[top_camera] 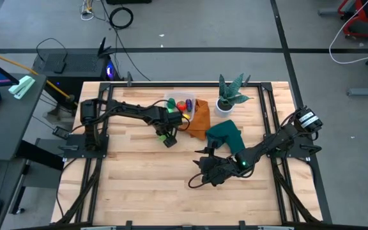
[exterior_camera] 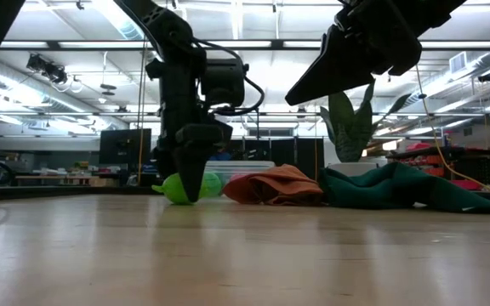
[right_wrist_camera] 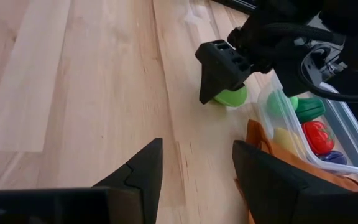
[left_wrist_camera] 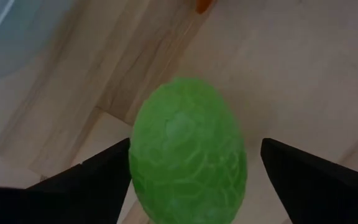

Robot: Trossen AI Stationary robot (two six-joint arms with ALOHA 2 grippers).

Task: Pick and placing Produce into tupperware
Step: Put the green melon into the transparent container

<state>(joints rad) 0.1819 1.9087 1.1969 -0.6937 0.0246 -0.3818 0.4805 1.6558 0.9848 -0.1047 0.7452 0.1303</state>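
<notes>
A light green, ball-sized produce piece [left_wrist_camera: 188, 149] rests on the wooden table next to the orange cloth. My left gripper [top_camera: 167, 137] points down over it, open, one finger on each side. The clear tupperware [right_wrist_camera: 347, 134] sits on the orange cloth's far part and holds several pieces: green [right_wrist_camera: 279, 102], dark green [right_wrist_camera: 311, 107], yellow [right_wrist_camera: 286, 138], red [right_wrist_camera: 316, 134] and purple [right_wrist_camera: 335, 156]. My right gripper [right_wrist_camera: 196, 158] is open and empty, raised above the table near the dark green cloth. My left gripper comes at the green produce from above, pointing down. One finger [left_wrist_camera: 107, 177] stands right against the piece's side, and I cannot tell whether it touches. The other finger [left_wrist_camera: 303, 180] is apart from it by a clear gap. The piece sits on the table.
The orange cloth [top_camera: 200, 119] and a dark green cloth [top_camera: 227, 135] lie mid-table. A potted plant [top_camera: 229, 96] in a white pot stands at the far edge. Bare wood [top_camera: 139, 179] stretches over the near half, and frame rails run along both sides.
</notes>
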